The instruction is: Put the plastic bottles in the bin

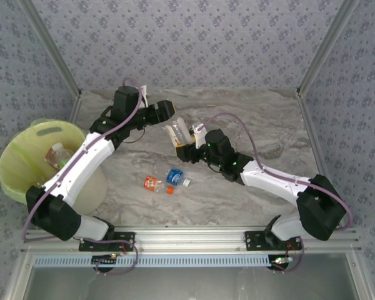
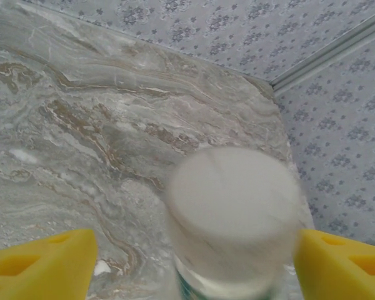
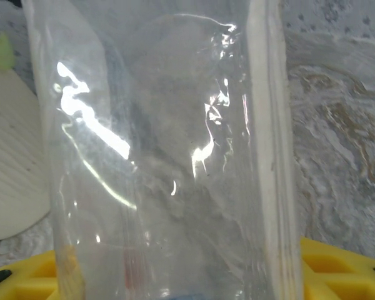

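The bin (image 1: 14,164) stands far left; two bottles (image 1: 157,184) lie side by side on the table (image 1: 262,125).

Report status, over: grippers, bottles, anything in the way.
Right gripper shut on clear bottle. Left gripper open around its cap. Two bottles lie on the table, others in the bin. Left arm overhangs the bin's edge.

Marbled tabletop (image 1: 269,125) — grey floral walls (image 1: 194,37) all around.

Orange bottle (image 1: 152,184), blue bottle (image 1: 175,177) lying, clear bottle (image 1: 180,131) raised, bin (image 1: 22,172) left
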